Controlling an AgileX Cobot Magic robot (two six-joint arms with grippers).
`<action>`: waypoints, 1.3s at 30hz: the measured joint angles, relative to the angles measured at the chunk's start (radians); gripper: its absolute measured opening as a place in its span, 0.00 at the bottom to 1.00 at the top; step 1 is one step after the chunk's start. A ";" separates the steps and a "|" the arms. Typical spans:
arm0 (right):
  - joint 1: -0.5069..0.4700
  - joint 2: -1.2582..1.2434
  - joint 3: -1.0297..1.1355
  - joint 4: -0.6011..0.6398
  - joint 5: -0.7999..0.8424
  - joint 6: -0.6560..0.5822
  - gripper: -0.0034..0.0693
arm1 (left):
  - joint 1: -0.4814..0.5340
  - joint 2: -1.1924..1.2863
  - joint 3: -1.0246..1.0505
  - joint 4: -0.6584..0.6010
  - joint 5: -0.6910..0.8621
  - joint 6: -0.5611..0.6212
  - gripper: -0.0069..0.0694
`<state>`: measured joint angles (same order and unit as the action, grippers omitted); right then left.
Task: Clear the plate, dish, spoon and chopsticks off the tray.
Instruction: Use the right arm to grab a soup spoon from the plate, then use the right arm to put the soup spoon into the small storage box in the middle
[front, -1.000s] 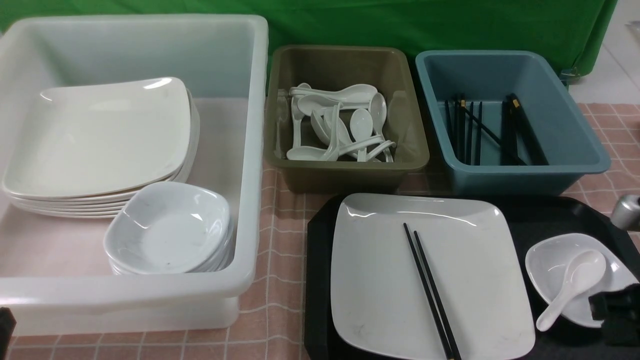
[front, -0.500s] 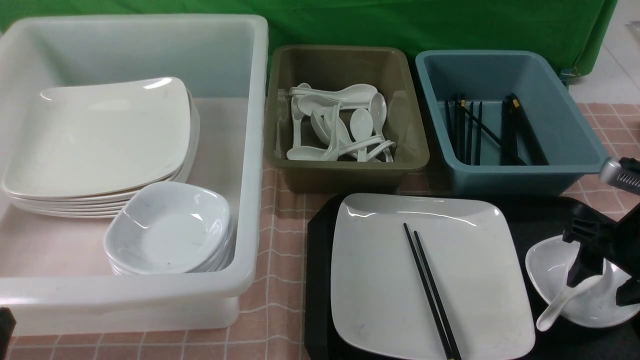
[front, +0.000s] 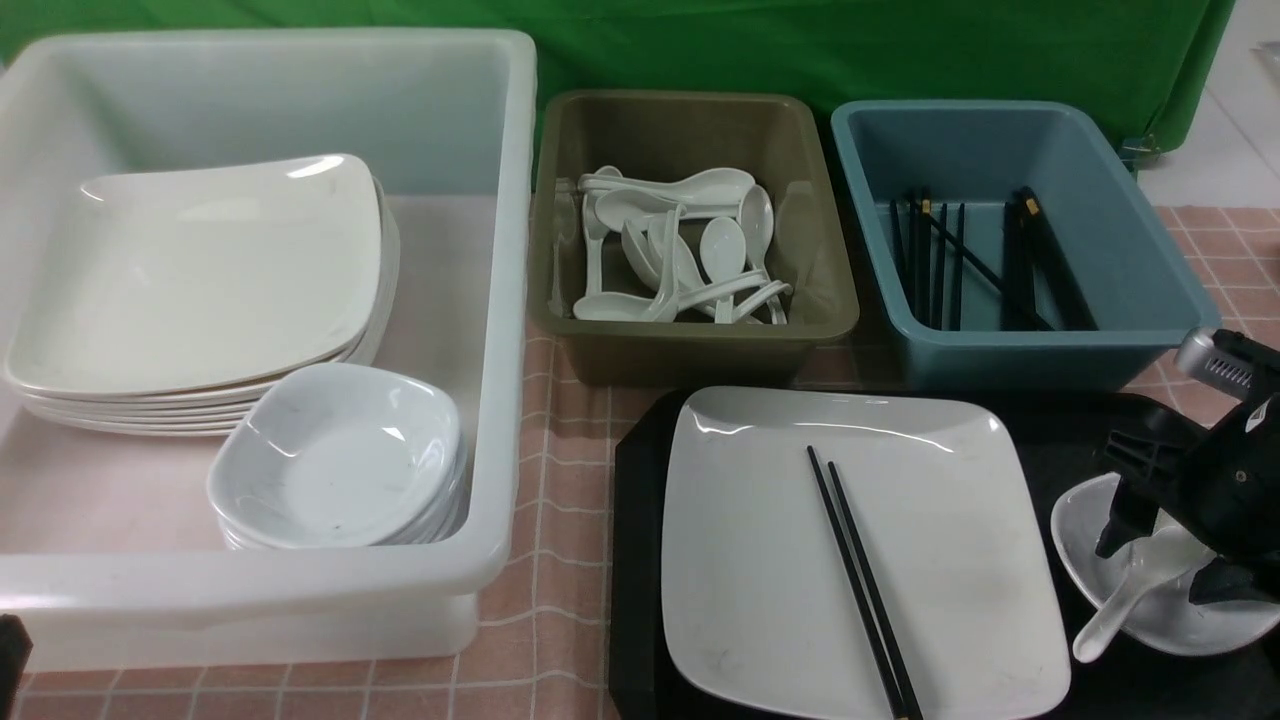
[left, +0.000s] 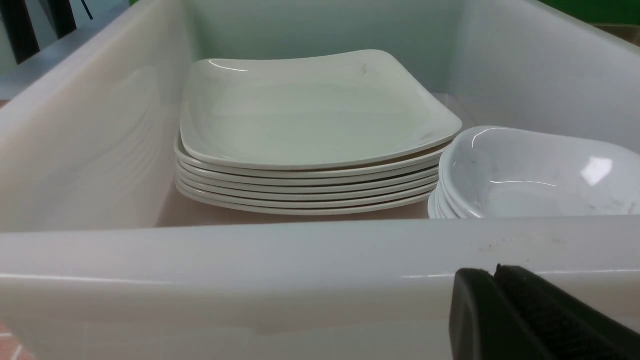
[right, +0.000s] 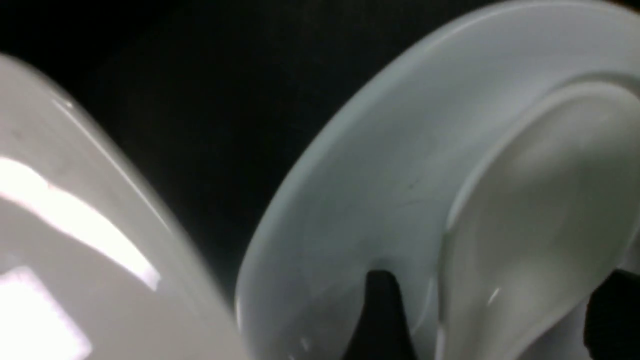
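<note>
Swung in low over dish (front: 1072, 525) since a second ago: right claw (front: 1155, 572) spread wide, gripping nothing, prongs either side of spoon (front: 1105, 618) bowl, set to pinch. Spoon beneath claw, in dish, on tray (front: 632, 560). Left claw (left: 492, 300) shut, idle.

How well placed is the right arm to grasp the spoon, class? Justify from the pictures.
Probably yes: the right gripper hangs open directly over the spoon lying in the dish, one finger on either side of the spoon's bowl, with nothing between.
</note>
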<state>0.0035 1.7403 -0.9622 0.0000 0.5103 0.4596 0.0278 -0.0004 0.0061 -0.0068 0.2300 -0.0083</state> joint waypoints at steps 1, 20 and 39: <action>0.000 0.001 -0.001 0.000 -0.002 0.000 0.82 | 0.000 0.000 0.000 0.000 0.000 0.000 0.12; 0.000 0.044 -0.014 0.000 -0.014 -0.001 0.58 | 0.000 0.000 0.000 0.000 0.000 0.000 0.12; 0.029 -0.264 -0.209 0.322 -0.029 -0.410 0.58 | 0.000 0.000 0.000 0.000 0.000 0.000 0.12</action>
<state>0.0325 1.4761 -1.1713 0.3221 0.4810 0.0492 0.0278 -0.0004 0.0061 -0.0068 0.2300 -0.0082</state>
